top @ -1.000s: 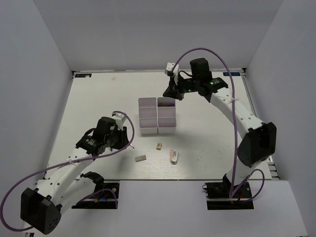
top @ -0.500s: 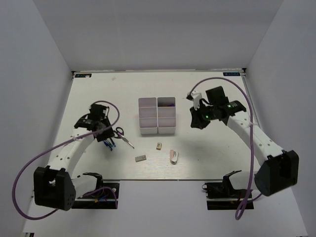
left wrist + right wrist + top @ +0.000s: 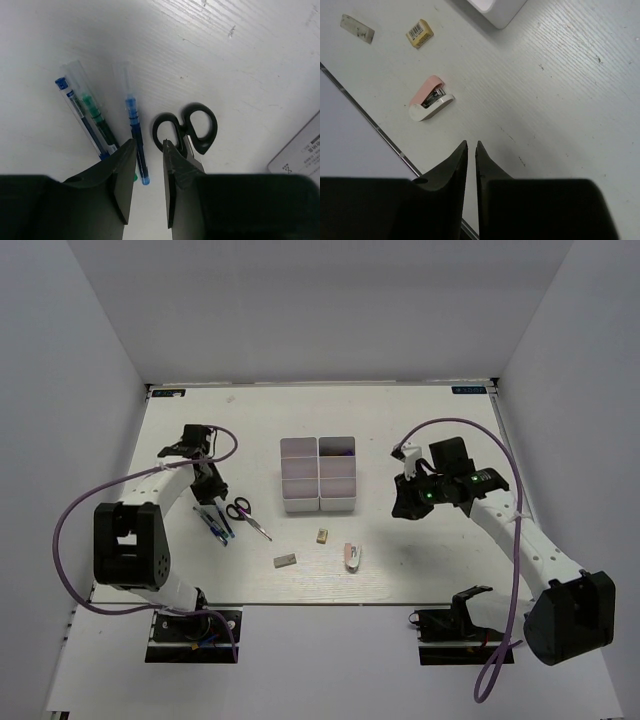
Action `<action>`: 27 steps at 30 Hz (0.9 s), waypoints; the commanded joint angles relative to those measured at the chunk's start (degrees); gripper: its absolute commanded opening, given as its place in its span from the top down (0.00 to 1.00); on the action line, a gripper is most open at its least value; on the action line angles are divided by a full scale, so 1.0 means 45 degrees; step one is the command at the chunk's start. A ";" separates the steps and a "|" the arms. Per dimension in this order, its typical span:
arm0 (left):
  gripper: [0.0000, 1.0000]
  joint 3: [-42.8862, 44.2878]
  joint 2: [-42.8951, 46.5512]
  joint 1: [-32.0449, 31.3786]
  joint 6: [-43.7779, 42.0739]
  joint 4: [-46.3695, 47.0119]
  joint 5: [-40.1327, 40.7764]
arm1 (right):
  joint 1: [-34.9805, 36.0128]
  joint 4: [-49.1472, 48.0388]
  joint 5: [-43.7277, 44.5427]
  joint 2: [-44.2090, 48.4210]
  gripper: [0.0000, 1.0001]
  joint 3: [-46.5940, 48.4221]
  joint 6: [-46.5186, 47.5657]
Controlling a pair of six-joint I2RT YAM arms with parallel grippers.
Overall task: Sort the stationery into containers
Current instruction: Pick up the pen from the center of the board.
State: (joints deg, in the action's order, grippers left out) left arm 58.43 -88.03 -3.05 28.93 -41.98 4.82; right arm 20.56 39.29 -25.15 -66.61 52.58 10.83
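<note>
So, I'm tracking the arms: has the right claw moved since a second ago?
Yes. From the far right corner of the bins, the right claw has come toward the near edge, now off their right side, apart from them.

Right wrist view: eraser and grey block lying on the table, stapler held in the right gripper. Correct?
Not quite. The stapler is not held. It lies loose on the table, apart from the right gripper, whose jaws are all but closed with nothing between them. The right wrist view shows this. The eraser and grey block do lie on the table.
</note>
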 commanded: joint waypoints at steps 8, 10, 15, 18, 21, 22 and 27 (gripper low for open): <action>0.62 0.0569 -0.1043 0.0443 -0.0256 0.0363 0.0374 | -0.0291 -0.0488 -0.0369 0.0173 0.86 -0.0024 -0.0219; 0.62 0.0530 -0.1334 0.0463 -0.0218 0.0401 0.0413 | -0.0329 -0.0508 -0.0408 0.0115 0.86 -0.0062 -0.0239; 0.62 0.0432 -0.1746 0.0443 -0.0237 0.0676 0.0433 | -0.0447 -0.0488 -0.0545 0.0134 0.86 -0.0043 -0.0336; 0.62 0.0413 -0.2019 0.0443 -0.0276 0.0832 0.0472 | -0.0525 -0.0488 -0.0642 0.0153 0.85 -0.0063 -0.0337; 0.63 0.0374 -0.2254 0.0443 -0.0295 0.1008 0.0511 | -0.0603 -0.0450 -0.0759 0.0095 0.85 -0.0043 -0.0336; 0.63 0.0355 -0.2274 0.0463 -0.0296 0.1066 0.0511 | -0.0623 -0.0411 -0.0798 0.0095 0.85 -0.0024 -0.0356; 0.67 0.0100 -0.2586 0.0443 -0.0393 0.1339 0.0686 | -0.0798 -0.0371 -0.1072 0.0114 0.85 -0.0024 -0.0356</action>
State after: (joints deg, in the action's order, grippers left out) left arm 59.13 -98.80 -1.23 27.68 -38.57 6.74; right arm 17.58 38.46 -27.86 -66.46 52.60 9.45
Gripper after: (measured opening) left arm 0.344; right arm 0.153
